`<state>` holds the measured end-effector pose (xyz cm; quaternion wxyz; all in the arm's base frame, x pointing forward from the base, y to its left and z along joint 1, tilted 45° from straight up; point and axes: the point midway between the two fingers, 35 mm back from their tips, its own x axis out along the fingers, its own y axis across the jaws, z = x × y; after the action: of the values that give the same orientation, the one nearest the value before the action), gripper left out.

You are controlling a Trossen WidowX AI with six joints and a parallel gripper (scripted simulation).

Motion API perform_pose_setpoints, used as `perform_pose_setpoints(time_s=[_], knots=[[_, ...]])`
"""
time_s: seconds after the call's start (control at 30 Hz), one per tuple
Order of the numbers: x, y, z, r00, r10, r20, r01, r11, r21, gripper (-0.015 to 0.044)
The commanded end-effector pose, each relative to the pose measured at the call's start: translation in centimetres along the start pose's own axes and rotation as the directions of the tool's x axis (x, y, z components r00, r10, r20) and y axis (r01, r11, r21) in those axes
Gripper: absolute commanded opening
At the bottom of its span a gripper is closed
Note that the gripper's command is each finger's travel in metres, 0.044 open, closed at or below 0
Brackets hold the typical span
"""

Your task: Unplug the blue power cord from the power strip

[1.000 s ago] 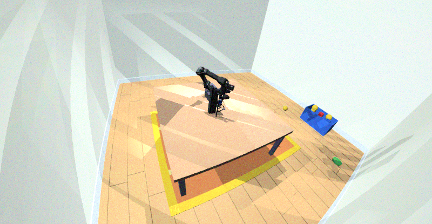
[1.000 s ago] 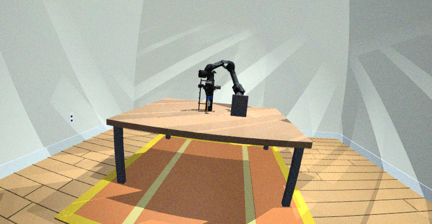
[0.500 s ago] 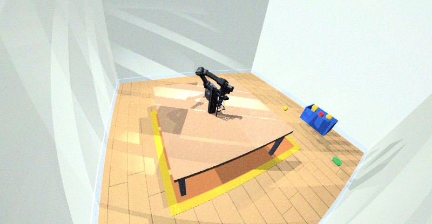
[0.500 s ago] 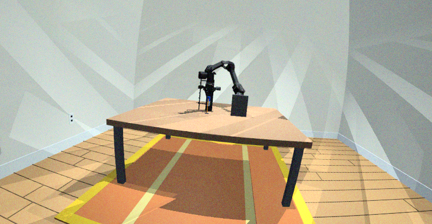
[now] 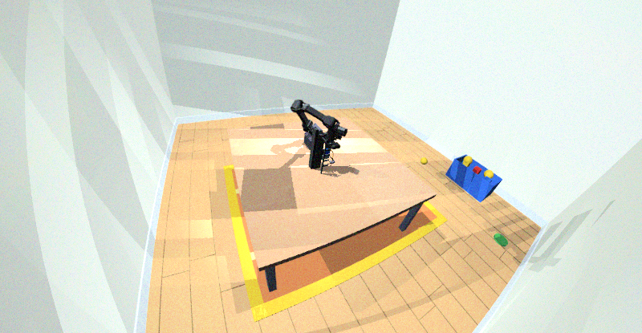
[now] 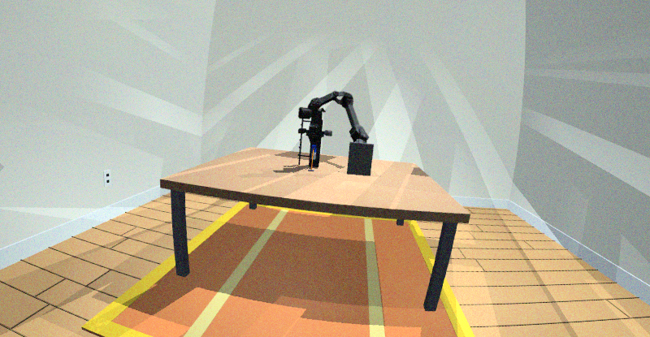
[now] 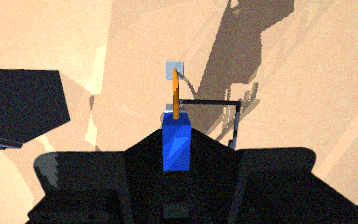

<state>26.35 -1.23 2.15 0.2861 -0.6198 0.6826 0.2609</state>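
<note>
Broadly, the table [image 6: 318,194] carries everything for this task, with the arm [image 6: 349,112] bent over from its base and pointing straight down near the far middle of the top. Its gripper [image 7: 176,150] is closed on the plug [image 7: 176,142], a blue block standing upright between the two dark fingers, which press its left and right faces. From the plug an orange cord [image 7: 175,97] runs down to a small grey end piece; the socket is in the upright black strip. A thin dark bar [image 7: 215,103] leads off to the right just past the plug and bends downward.

Since the hold looks square, the step now is the pull. It should go straight out from the upright black strip, with no twist or sideways drift, so the plug does not bind. Keep the squeeze firm until the plug is plainly free of the strip. Only then should the fingers spread and the arm back off, leaving plug, cord and strip untouched.
</note>
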Motion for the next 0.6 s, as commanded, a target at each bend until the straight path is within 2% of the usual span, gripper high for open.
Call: perform_pose_setpoints(time_s=[0.0,0.57], knots=[[-0.1,-0.1,0.4,1.0,-0.001,0.002,0.001,1.0,0.002,0.0],[-0.3,-0.2,3.1,1.0,-0.003,0.004,0.003,1.0,-0.001,0.0]])
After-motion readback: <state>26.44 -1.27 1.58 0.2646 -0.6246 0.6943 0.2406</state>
